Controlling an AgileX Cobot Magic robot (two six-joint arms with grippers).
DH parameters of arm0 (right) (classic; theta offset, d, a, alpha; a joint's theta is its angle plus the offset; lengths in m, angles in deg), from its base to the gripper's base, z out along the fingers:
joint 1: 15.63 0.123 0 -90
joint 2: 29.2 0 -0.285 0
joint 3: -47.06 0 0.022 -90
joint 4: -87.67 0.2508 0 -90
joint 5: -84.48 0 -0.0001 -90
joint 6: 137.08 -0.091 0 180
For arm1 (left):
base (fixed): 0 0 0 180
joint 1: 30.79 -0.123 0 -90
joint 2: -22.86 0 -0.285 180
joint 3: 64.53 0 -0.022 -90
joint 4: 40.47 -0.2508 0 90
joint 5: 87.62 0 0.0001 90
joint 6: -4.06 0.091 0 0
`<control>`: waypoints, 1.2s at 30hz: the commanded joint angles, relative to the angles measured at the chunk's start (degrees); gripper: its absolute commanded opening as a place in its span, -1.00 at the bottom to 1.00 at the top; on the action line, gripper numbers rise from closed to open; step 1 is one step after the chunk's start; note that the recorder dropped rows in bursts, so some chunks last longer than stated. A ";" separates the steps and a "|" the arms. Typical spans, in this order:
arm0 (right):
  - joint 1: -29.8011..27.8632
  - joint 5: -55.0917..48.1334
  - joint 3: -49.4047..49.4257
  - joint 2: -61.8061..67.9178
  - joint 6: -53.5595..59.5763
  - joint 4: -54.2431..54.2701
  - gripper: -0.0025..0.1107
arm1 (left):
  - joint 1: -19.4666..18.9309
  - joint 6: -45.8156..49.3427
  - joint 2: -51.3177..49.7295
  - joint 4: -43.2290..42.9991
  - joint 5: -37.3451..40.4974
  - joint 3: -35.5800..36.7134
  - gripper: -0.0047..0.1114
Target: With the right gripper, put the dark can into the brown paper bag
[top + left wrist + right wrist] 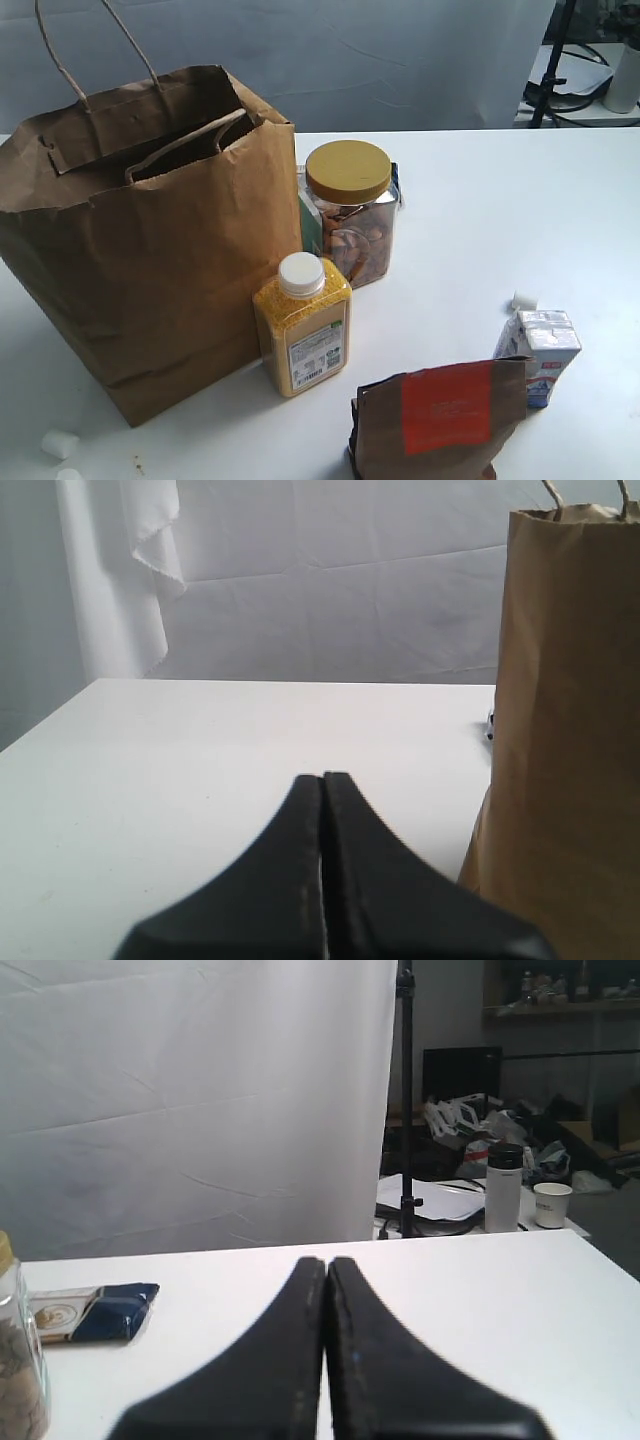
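Note:
The dark can shows in none of the views. The brown paper bag (150, 250) stands open-topped on the left of the white table, its cord handles up; its side (560, 730) also fills the edge of the left wrist view. My right gripper (327, 1260) is shut with nothing between its fingers, well above bare table. My left gripper (322, 776) is shut and empty too, beside the bag. Neither arm appears in the exterior view.
A yellow-lidded nut jar (350, 215) stands right of the bag, with a yellow white-capped bottle (302, 335) in front of it. A dark-brown pouch (440, 420) and a small carton (540, 355) sit front right. A blue packet (105, 1312) lies by the jar.

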 commanded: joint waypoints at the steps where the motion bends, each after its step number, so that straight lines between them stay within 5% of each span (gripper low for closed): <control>1: -0.72 -7.59 0.20 -4.43 -2.82 -5.92 -0.96 | 0.32 -0.20 0.20 -0.15 -0.30 0.20 -0.92; 11: -4.20 -14.46 0.20 -14.03 -11.24 -9.61 -0.96 | 0.32 -0.20 0.20 -0.15 -0.30 0.20 -0.92; 20: -5.25 -16.93 0.20 -14.03 -3.86 -6.55 -0.96 | 0.32 -0.20 0.20 -0.15 -0.30 0.20 -0.92; 36: -5.25 -17.62 0.20 -14.03 -6.89 -8.14 -0.96 | 0.32 -0.20 0.20 -0.15 -0.30 0.20 -0.92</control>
